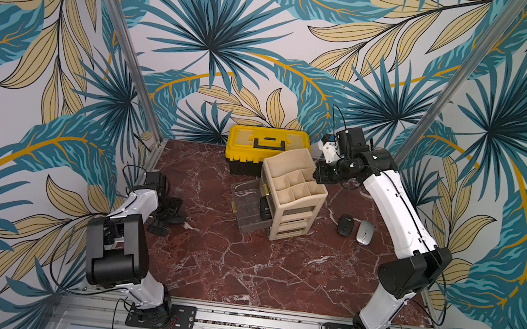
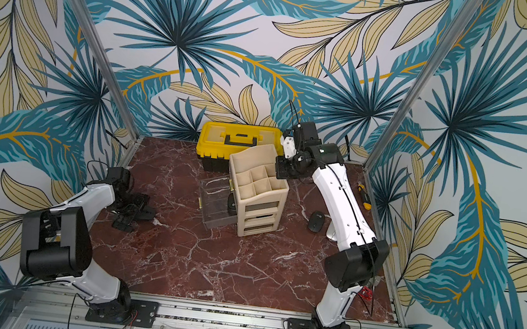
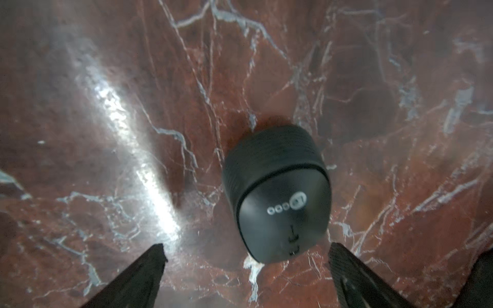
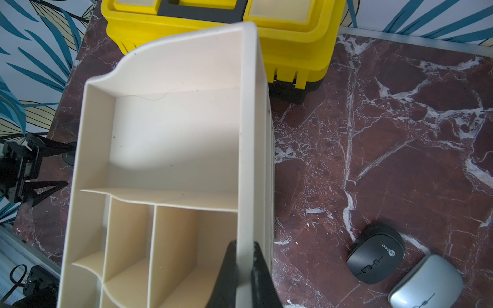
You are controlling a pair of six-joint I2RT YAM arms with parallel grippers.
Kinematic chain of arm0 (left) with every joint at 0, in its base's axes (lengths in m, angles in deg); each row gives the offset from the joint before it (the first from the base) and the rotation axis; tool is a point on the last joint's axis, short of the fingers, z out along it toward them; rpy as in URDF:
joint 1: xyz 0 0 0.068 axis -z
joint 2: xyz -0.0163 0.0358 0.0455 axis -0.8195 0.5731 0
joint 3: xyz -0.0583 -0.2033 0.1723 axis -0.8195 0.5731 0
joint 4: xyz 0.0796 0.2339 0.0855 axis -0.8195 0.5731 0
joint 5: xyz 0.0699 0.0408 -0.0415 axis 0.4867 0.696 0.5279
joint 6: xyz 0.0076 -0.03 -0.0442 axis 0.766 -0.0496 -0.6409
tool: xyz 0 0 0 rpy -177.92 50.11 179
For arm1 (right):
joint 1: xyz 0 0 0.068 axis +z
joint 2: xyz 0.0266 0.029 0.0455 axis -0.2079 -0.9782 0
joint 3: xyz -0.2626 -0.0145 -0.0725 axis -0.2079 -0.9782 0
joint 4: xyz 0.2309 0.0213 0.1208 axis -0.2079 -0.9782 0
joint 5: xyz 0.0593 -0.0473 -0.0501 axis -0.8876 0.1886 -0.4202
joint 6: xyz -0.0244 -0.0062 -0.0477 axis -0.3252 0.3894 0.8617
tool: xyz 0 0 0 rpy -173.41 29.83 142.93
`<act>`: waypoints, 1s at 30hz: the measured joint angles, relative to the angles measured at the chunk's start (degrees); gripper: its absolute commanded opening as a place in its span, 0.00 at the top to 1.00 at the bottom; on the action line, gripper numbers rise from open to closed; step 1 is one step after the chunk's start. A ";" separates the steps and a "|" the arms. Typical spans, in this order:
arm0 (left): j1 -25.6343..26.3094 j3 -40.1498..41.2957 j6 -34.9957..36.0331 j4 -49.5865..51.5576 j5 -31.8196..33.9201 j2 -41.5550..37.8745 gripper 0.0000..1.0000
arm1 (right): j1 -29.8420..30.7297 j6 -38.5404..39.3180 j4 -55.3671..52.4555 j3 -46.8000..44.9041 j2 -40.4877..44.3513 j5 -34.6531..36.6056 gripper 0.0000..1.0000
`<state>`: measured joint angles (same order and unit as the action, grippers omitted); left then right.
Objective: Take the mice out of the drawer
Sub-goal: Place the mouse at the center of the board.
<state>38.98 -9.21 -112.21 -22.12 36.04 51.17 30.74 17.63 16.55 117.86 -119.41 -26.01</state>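
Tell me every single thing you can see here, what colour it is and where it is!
black mice: three, black; this one on the table beside the silver one, another in the clear drawer, a third on the table between the left gripper's fingers
silver mouse: one, silver-grey, on the table
clear drawer: one, see-through, pulled out of the organizer
organizer: one, beige, mid-table
toolbox: one, yellow and black, behind the organizer
utility knife: one, yellow and black, on the table's edge beyond the right arm
table: one, red-brown marble
left gripper: open, over a black mouse
right gripper: shut on the organizer's wall
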 measured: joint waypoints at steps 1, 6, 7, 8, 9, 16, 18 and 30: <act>-0.33 -0.04 0.02 -0.39 -0.22 0.96 0.03 | 0.00 0.02 0.02 0.00 0.00 0.00 1.00; -0.83 -1.66 0.42 -2.82 -1.95 4.50 0.10 | 0.00 0.02 0.02 0.00 0.00 0.00 1.00; -0.83 -1.90 0.35 -3.23 -1.95 4.92 0.14 | 0.00 0.02 0.02 0.00 0.02 0.00 1.00; -0.90 -2.01 0.31 -3.28 -1.90 5.11 0.17 | 0.00 0.02 0.02 0.00 0.02 0.00 1.00; -0.94 -2.05 0.39 -3.28 -1.88 5.22 0.20 | 0.00 0.02 0.02 -0.02 0.02 0.00 1.00; -1.05 -8.96 7.41 1.60 -0.33 10.86 0.30 | 0.00 0.04 0.04 -0.02 0.00 0.02 1.00; -1.05 -12.20 10.91 3.45 0.20 13.33 0.30 | 0.00 0.04 0.04 -0.02 0.00 0.02 1.00; 0.26 -28.85 34.75 13.60 1.05 25.11 0.34 | 0.00 0.04 0.04 0.00 0.00 0.00 1.00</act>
<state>39.24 -38.07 -77.46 -8.53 37.09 76.29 30.74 17.67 16.59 117.86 -119.41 -26.01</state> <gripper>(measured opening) 0.679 0.090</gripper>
